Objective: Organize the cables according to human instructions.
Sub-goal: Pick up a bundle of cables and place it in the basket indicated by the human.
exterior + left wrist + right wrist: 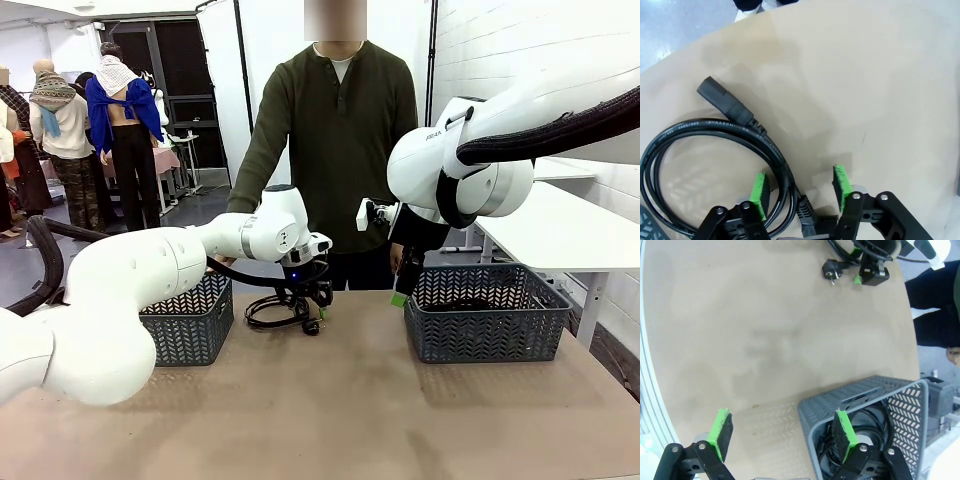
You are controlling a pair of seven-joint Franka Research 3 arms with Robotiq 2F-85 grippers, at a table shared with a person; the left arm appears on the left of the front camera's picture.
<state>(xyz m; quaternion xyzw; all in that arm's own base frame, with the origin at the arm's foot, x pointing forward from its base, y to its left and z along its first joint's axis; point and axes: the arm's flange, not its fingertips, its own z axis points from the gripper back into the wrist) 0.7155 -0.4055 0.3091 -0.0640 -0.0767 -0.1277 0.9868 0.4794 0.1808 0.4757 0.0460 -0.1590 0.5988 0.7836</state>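
Cables: one coiled cable [710, 150] lies on the table [330, 400] under my left gripper [799, 187], its strands and a plug between my half-closed jaws, though I cannot tell whether the pads touch them. More black cables [860, 432] lie in the right one of two grey baskets [890, 405], too tangled to count. My left arm reaches low across the table, while my right gripper [782, 437] hangs above that basket's edge, jaws spread wide and empty.
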